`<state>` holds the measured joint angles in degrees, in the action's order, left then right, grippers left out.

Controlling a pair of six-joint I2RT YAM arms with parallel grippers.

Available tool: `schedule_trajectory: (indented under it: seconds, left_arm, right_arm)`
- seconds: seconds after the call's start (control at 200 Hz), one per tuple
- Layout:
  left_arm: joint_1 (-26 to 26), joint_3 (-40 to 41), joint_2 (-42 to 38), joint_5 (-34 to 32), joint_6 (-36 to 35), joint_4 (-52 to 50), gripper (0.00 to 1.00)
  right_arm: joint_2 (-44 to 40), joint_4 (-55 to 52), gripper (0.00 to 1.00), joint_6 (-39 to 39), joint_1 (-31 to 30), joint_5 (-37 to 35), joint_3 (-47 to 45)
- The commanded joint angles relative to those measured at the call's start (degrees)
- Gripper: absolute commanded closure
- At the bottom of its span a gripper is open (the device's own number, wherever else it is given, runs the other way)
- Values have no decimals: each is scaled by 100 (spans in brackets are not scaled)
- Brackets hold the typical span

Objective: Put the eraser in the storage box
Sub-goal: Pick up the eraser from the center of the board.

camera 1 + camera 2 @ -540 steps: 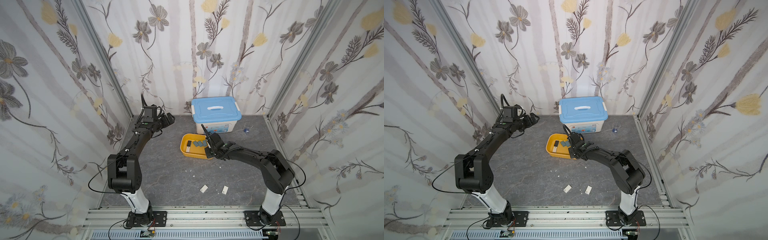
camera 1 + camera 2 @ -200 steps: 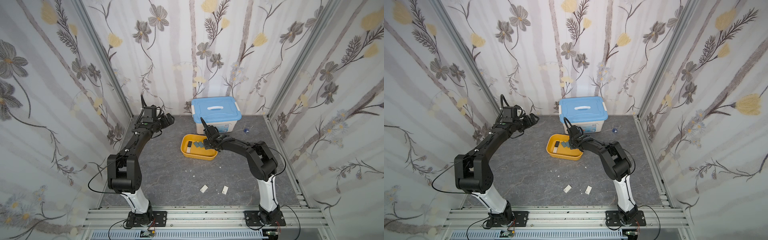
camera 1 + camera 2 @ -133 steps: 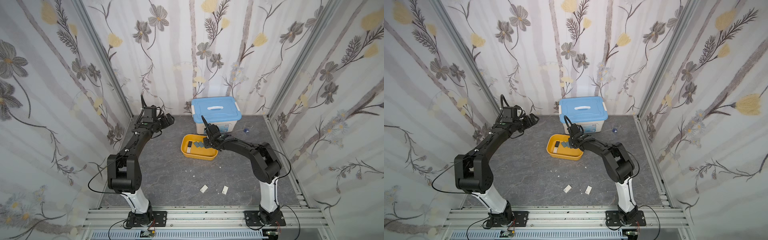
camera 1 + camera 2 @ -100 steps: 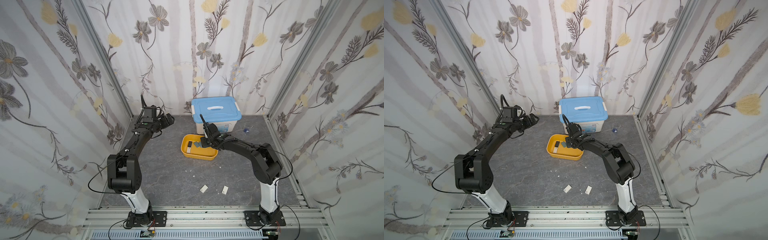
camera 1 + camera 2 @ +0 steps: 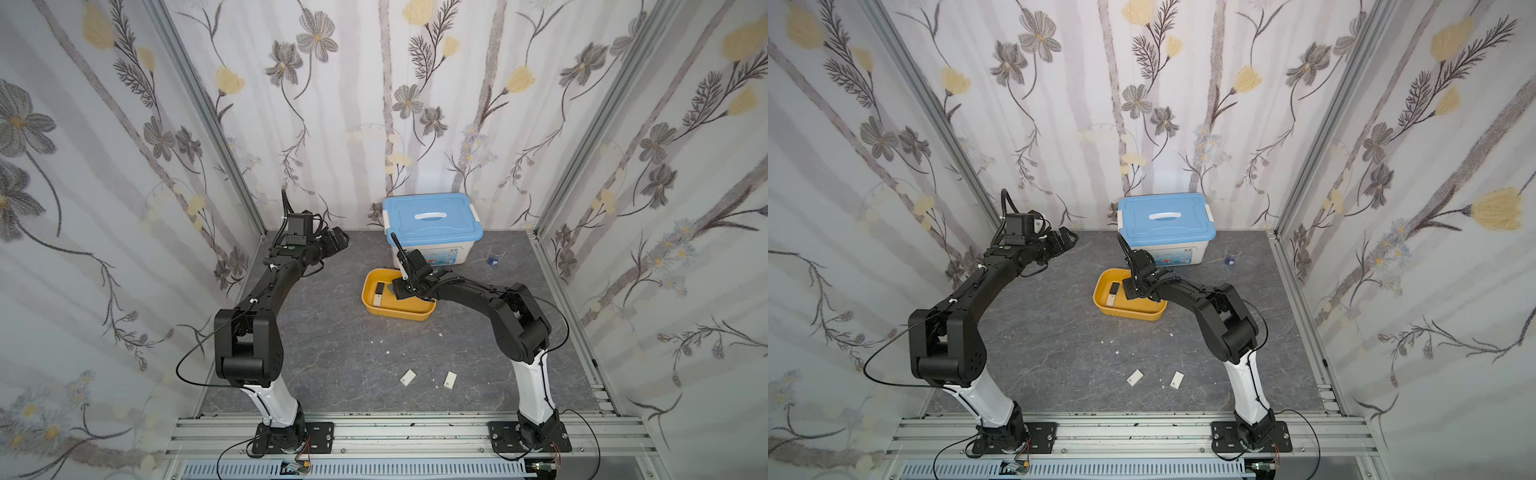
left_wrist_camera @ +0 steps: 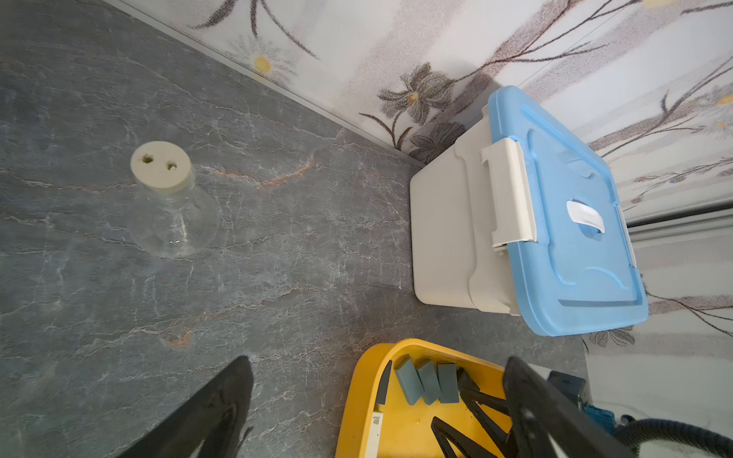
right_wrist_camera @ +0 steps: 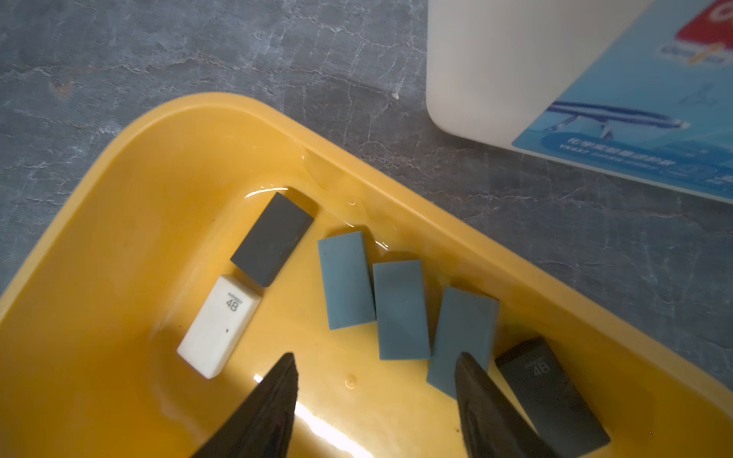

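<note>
Several erasers [image 7: 400, 309] lie in the storage box [image 5: 397, 312], before the lidded bin [image 5: 432, 218]; two slabs [image 5: 408, 377], perhaps erasers, lie farther forward.

Floral wallpaper walls [image 5: 374, 104] on 3 sides; gray marbled floor [image 5: 332, 353]; alu rail [image 5: 395, 432] front.

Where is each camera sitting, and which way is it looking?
Top views: high in front, looking down toward the back wall; whole left arm and right arm.
Left wrist: on the left arm, facing table, flask, white bin; left claw tips.
Right wrist: on the right arm, over the yellow box, facing erasers; right claw tips.
Shared: all show the yellow box and white bin.
</note>
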<state>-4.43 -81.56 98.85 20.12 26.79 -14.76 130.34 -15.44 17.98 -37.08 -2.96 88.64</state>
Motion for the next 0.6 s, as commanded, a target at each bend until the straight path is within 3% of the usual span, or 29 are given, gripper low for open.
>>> schedule_trajectory:
  seconds: [0.0,0.385,0.6]
  left_arm:
    - [12,6,-58,-52,-98,38,0]
    - [12,17,-83,-54,-121,9,0]
    - [21,44,-166,-78,-130,-20,0]
  right_arm:
    - [112,34,36,131,25,2,48]
    - [-35,74,35,176,15,-20,-64]
    - [-1151,174,35,-79,-196,-283,-793]
